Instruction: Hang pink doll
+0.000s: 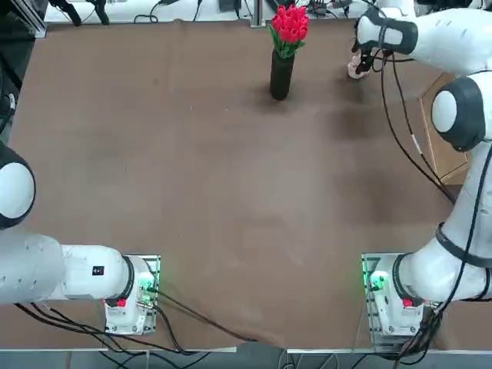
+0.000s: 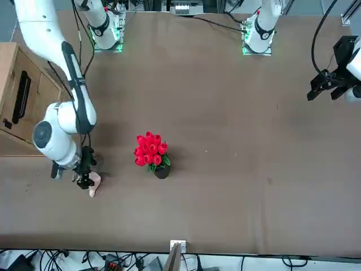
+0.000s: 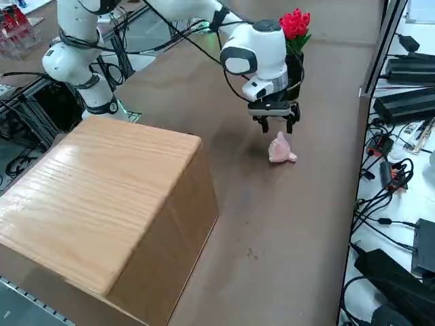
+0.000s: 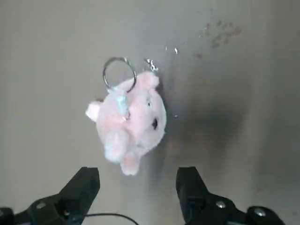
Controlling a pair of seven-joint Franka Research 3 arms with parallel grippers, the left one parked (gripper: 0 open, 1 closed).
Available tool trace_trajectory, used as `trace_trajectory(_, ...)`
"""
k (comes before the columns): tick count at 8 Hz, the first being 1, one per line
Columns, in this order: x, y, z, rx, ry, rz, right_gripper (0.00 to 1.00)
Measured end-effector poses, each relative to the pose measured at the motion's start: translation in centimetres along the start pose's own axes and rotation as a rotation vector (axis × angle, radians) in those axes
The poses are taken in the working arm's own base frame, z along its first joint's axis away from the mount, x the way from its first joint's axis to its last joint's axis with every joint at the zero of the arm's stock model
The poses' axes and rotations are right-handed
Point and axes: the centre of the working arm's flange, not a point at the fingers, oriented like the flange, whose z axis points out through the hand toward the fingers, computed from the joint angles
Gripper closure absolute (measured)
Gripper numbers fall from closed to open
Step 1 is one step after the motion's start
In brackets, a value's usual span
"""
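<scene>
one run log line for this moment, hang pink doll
phase: approach | right tool: open, above doll, not touching | pink doll: lying on table, metal ring attached | tulip vase: upright, apart from doll

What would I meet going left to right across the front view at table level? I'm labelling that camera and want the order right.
Wooden box → right gripper, open, just above the table → pink doll, lying right beside it → red tulips in the black vase.

pale pink doll (image 4: 132,123), red tulips (image 1: 290,24), black vase (image 1: 281,75).
</scene>
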Motion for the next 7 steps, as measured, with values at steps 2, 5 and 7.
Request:
trace_trajectory(2, 0.0, 0.1, 1.8, 0.007, 0.012, -0.007, 0.0)
trace_trajectory(5, 1.0, 0.3, 2.6, 0.004, 0.055, -0.006, 0.0)
trace_trajectory(7, 0.5, 0.2, 2.5, 0.006, 0.087, -0.009, 0.0)
